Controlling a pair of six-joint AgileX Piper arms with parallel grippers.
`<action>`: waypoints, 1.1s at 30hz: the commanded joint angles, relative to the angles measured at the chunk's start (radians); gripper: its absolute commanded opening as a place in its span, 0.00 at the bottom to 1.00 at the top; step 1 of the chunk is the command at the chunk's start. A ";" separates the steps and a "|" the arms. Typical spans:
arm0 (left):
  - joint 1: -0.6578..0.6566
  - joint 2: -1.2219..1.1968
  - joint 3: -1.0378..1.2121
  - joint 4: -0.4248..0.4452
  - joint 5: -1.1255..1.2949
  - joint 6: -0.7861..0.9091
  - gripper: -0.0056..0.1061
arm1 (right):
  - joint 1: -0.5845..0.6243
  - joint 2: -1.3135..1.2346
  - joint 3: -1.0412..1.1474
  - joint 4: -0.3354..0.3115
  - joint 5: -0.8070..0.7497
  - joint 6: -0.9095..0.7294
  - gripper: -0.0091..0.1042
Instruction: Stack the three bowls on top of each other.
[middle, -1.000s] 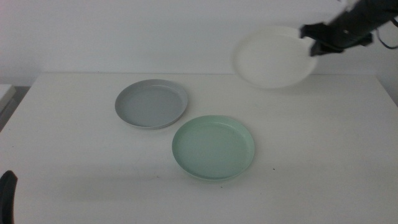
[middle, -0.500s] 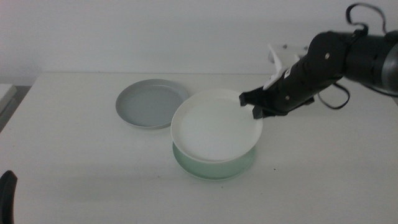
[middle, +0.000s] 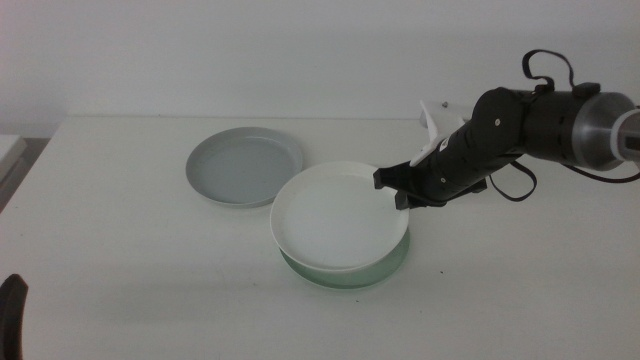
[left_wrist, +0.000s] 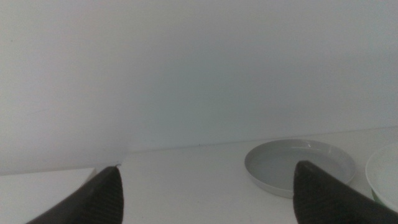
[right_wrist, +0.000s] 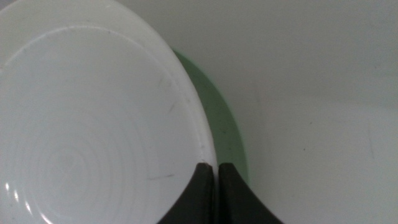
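The white bowl (middle: 335, 215) sits over the pale green bowl (middle: 385, 265), shifted a little to the left, so the green rim shows under it. My right gripper (middle: 398, 190) is shut on the white bowl's right rim; the right wrist view shows the jaws pinching that rim (right_wrist: 213, 171), with the white bowl (right_wrist: 87, 124) over the green bowl (right_wrist: 221, 118). The grey bowl (middle: 243, 166) lies on the table to the left rear, just touching or nearly touching the white one; it also shows in the left wrist view (left_wrist: 298, 165). My left gripper (left_wrist: 205, 186) is open and waits at the front left.
The white table (middle: 120, 260) reaches a pale back wall. A small white bracket is fixed to the right arm. A pale thing (middle: 8, 150) lies past the table's left edge. The left gripper's tip (middle: 10, 315) shows at the bottom left corner.
My right gripper brought the white bowl down from the back right and to the left, onto the green bowl. In the last half second it sank lower. The left arm stayed still.
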 joint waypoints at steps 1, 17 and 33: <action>-0.001 -0.004 0.000 -0.007 -0.011 -0.001 0.89 | 0.003 0.004 0.005 -0.013 -0.020 -0.008 0.08; -0.001 -0.004 0.000 -0.007 -0.011 -0.001 0.89 | -0.020 -0.181 -0.158 -0.124 0.297 -0.213 0.85; -0.001 -0.004 0.000 -0.007 -0.011 -0.001 0.89 | -0.020 -1.047 0.109 0.068 0.344 -0.387 0.85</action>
